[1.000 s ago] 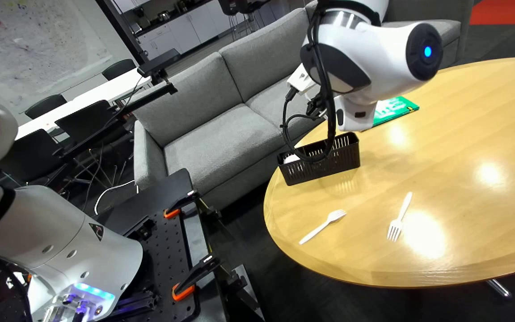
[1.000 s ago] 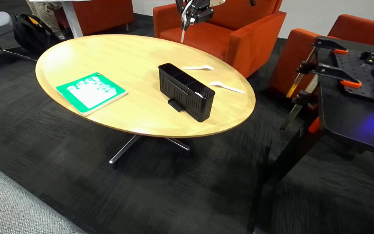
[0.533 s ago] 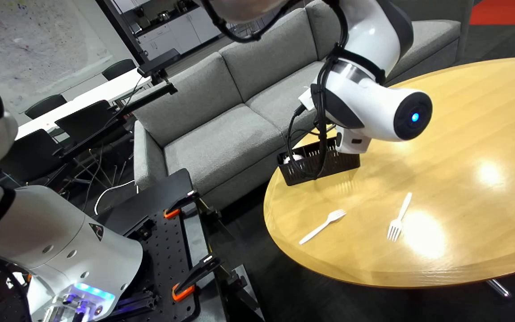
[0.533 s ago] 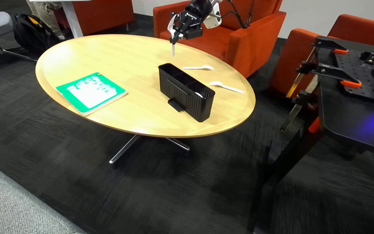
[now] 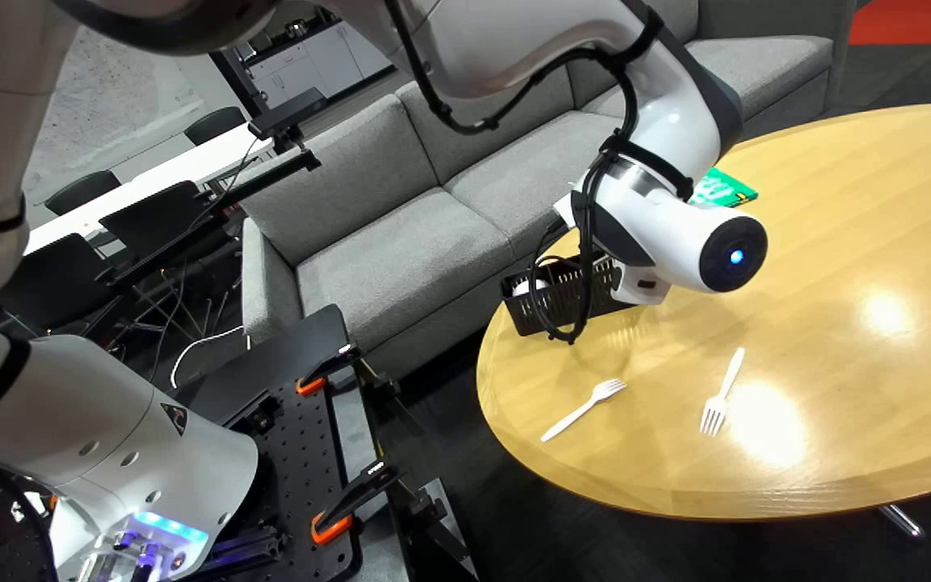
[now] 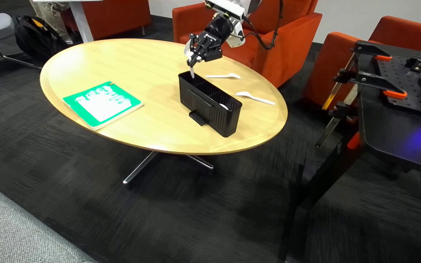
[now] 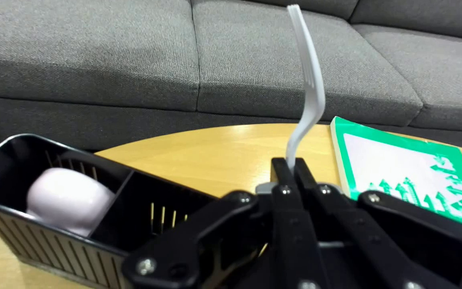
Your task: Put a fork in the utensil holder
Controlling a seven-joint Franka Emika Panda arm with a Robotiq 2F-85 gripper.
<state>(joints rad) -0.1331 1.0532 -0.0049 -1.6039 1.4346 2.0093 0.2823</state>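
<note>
One fork [image 7: 316, 94] is clamped by the gripper [image 7: 290, 165]; lower right, two forks [image 5: 595, 397] [image 5: 721, 397] are parted by open tabletop [image 5: 651, 453], edge [image 5: 643, 500] nearby.

In an exterior view, the glossy white, rounded robot arm [image 5: 506, 48] is extended and bent downward toward its bulbous white wrist [image 5: 659, 230]. The black, jointed two-fingered gripper [image 6: 190, 63] is tilted obliquely downward; in the wrist view, its slim fingers [image 7: 280, 172] are seen clamped close together.

White arm [image 5: 514, 36], black cables [image 5: 587, 230], blue light [image 5: 736, 256], black fingers [image 7: 282, 176], silver screws [image 7: 146, 266]
</note>
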